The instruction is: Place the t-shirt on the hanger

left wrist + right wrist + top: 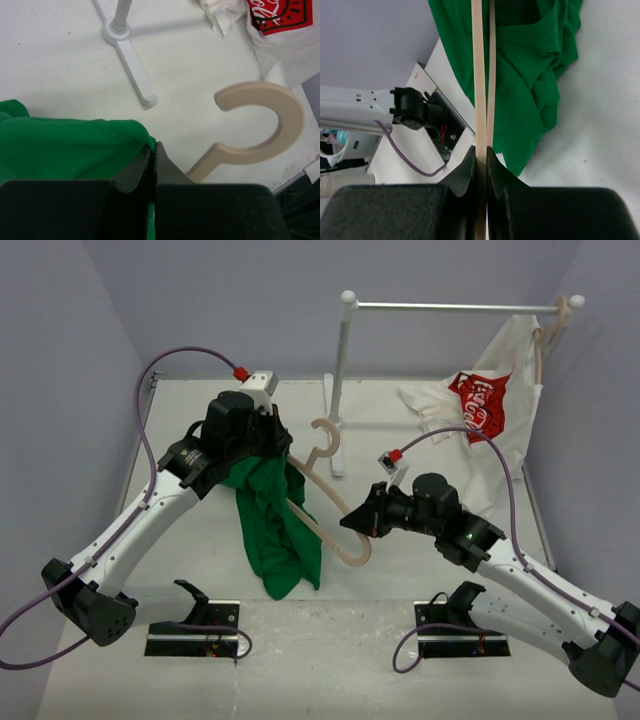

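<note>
Our left arm point(160, 502) rises from its base and bends inward, with the wrist held high over the worktop point(390, 580). The left jaws are pressed together on a fold of the t-shirt point(278, 530), which hangs down from them in a long bunch. Our right arm point(520, 570) stretches low toward the left. The right jaws are clamped on one thin end of the hanger point(335, 512).

Only the top view shows both arms, the rack point(343, 370) and the white shirt point(495, 400) at the back right. The left wrist view shows the green hem point(125, 135) pinched at the jaw tips and the wooden hook point(265, 125) just beside it. In the right wrist view the hanger point(482, 75) is edge-on, a narrow pale strip crossing the t-shirt point(530, 75). We cannot tell whether it goes inside the cloth.
</note>
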Robot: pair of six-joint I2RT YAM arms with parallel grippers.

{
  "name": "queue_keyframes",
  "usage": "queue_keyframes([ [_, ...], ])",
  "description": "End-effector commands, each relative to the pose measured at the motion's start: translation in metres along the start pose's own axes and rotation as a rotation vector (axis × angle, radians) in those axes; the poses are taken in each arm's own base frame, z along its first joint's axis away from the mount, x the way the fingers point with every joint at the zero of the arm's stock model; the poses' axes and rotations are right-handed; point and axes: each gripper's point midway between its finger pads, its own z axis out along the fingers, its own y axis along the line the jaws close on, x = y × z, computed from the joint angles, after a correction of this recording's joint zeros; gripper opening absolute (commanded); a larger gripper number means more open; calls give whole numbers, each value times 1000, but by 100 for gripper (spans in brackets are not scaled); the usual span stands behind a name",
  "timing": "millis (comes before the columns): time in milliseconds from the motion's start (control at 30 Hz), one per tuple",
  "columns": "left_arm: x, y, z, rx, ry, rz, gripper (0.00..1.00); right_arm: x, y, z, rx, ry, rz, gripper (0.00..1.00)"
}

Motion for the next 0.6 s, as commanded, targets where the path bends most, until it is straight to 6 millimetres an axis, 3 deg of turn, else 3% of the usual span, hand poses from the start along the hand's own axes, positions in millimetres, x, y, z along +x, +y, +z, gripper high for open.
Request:
queue_keyframes([
  [0,-3,-20,-22,94,15,76,0,-48,28,-4,-134,-281,-7,0],
  [133,5,-32,-34,131,10,76,0,-76,27,-12,-112,-451,-51,0],
  [233,6,-50,-43,200,12,105,0,-70,21,5,-48,-334,-107,0],
  [400,-3,-95,-65,313,3,181,0,-88,22,15,13,-400,-107,0],
  [567,12,-107,-63,362,61,226,0,-83,29,19,-38,-375,-132,0],
])
